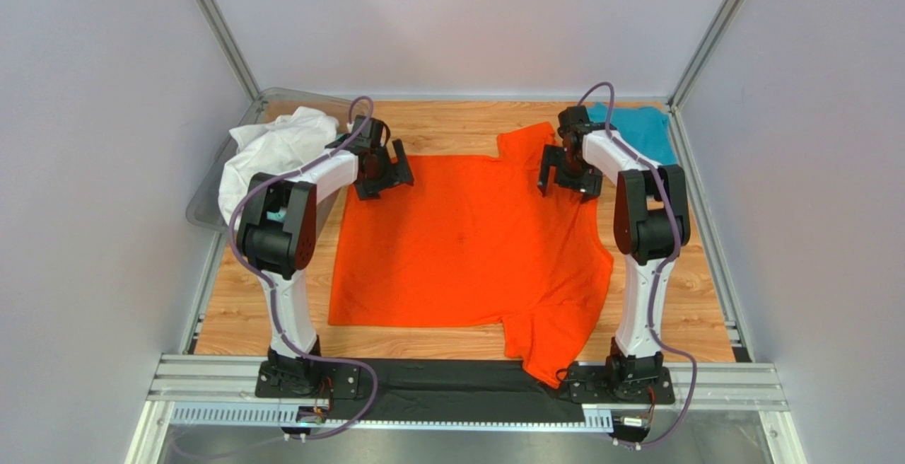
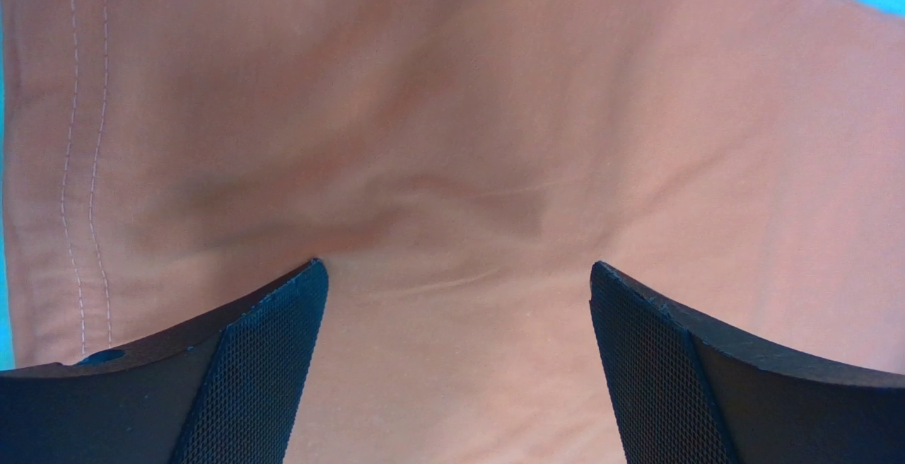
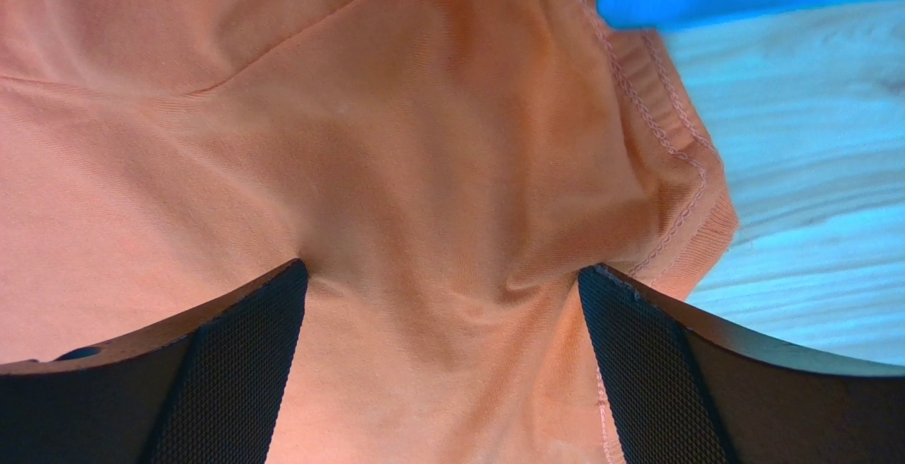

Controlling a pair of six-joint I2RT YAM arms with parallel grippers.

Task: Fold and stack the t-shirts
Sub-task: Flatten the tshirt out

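Wooden tabletop (image 1: 701,294): orange t-shirt (image 1: 467,241) spread flat. My left gripper (image 1: 385,180) at its far-left corner, my right gripper (image 1: 563,183) at far-right edge; both jaws wide over puckered cloth.

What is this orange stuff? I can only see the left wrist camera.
Observer: That's an orange t-shirt spread out on the wooden table. Your left hand is at its far left corner.
Operator: Where is the other hand?
Observer: The right hand is open at the shirt's far sleeve, close to a teal t-shirt in the far right corner.
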